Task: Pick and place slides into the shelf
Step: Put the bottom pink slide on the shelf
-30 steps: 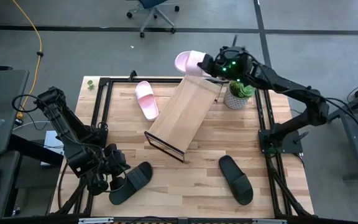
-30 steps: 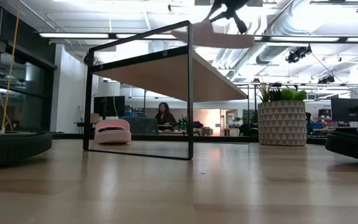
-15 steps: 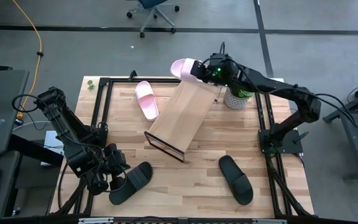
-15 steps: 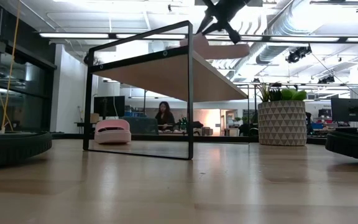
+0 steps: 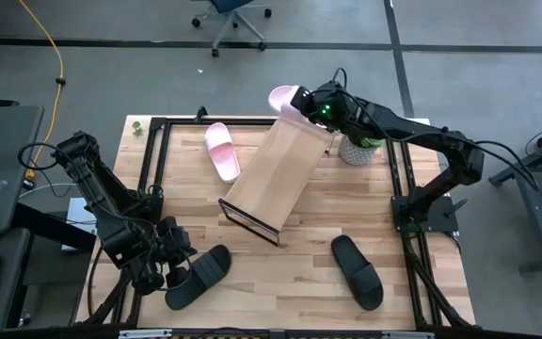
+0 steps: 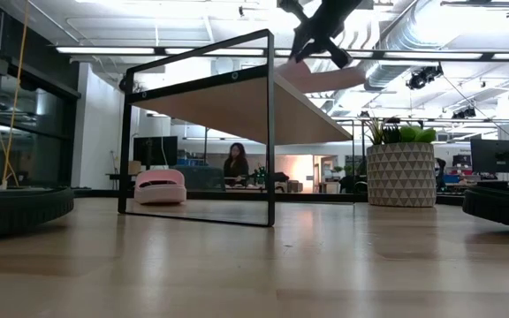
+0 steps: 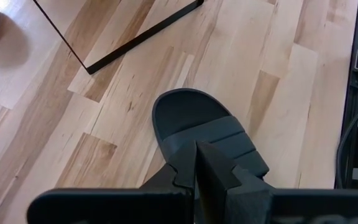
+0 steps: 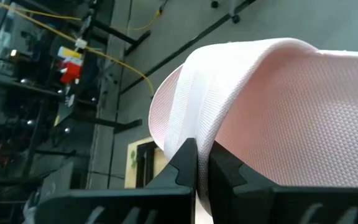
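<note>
Wooden plank counter (image 5: 327,212), slanted light-wood shelf (image 5: 280,174) at centre.
Pale pink slide (image 5: 285,98) is held pinched in the right gripper (image 5: 310,102) above the shelf's upper end; left gripper (image 5: 179,266) is shut and empty above a matte black slide (image 5: 200,274).

Lighting: bright, even, from ceiling strip lights (image 6: 148,49). Shadows: soft, on counter (image 5: 346,202). Glare: mild, low view. Blur: pink slide (image 8: 266,106) close up.

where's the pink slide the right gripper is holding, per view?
High: pink slide at the shelf's far upper end, in the right gripper.
Low: top centre, above the shelf's high edge.
Left wrist: not in it.
Right wrist: fills much of the right half, pinched between the fingers.
Shared landmark: the shelf.
</note>
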You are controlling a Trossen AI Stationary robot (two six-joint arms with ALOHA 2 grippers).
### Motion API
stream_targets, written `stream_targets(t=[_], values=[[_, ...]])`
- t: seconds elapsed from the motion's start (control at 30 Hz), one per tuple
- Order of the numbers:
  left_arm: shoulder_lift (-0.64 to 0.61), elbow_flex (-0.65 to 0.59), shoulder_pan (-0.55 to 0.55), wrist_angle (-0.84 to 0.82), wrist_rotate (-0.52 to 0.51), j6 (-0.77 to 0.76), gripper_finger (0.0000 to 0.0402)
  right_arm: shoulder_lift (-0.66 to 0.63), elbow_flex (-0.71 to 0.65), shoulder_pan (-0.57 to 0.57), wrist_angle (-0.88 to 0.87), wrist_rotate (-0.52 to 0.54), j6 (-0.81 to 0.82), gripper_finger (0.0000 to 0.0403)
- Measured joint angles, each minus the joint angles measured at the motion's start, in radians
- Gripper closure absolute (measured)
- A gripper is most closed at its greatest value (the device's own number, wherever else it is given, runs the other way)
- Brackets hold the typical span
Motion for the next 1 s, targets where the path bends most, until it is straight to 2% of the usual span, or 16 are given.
stream_targets(t=[0.33,0.67,1.0], values=[[0.000,0.000,0.000,0.000,0.000,0.000,0.0401,0.032,0.000,-0.002,-0.008,0.011,0.128,0.0403],[0.000,0.000,0.000,0.007,0.000,-0.003,0.0401,0.105,0.000,0.015,-0.004,-0.027,0.154,0.0403],[0.000,0.000,0.000,0.000,0.000,0.001,0.0401,0.126,0.000,0.034,-0.017,-0.013,0.199,0.0403]])
